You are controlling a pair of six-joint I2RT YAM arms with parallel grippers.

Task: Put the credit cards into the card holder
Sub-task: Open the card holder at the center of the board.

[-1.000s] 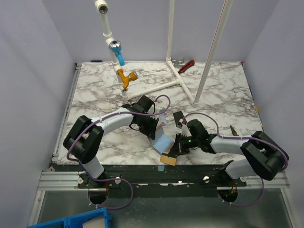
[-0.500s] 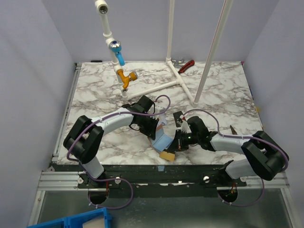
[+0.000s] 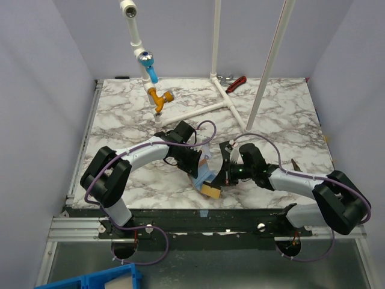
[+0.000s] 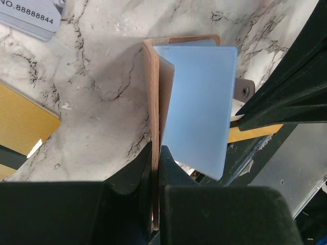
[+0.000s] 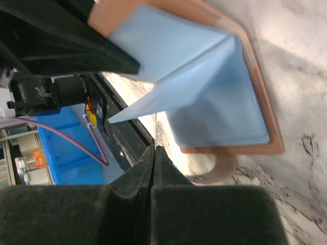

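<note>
- The card holder (image 3: 207, 179) sits open in a V at the 6 o'clock edge of the marble table (image 3: 283, 114), with its light blue lining showing, between the two arms.
- In the left wrist view its tan cover is seen edge-on, with the long axis running 12 to 6 o'clock and the blue leaf opening toward 3 o'clock.
- From the right wrist, the lower leaf lies flat on the marble with its snap tab (image 5: 217, 168) at 5 o'clock, and the upper leaf is raised.
- The left gripper (image 4: 156, 154) is pinched narrowly on that tan cover.
- The right gripper (image 5: 154, 149), at the holder's 3 o'clock from above, has its fingers pressed together. Whether anything thin lies between them cannot be made out.
- A gold-tan strip (image 4: 253, 133) pokes out from under the right arm and cannot be identified.
- A silvery-grey card (image 4: 30, 18) with a printed number is cut off at the 11 o'clock corner.
- A gold card (image 4: 20, 120) is cropped at 9 o'clock.
</note>
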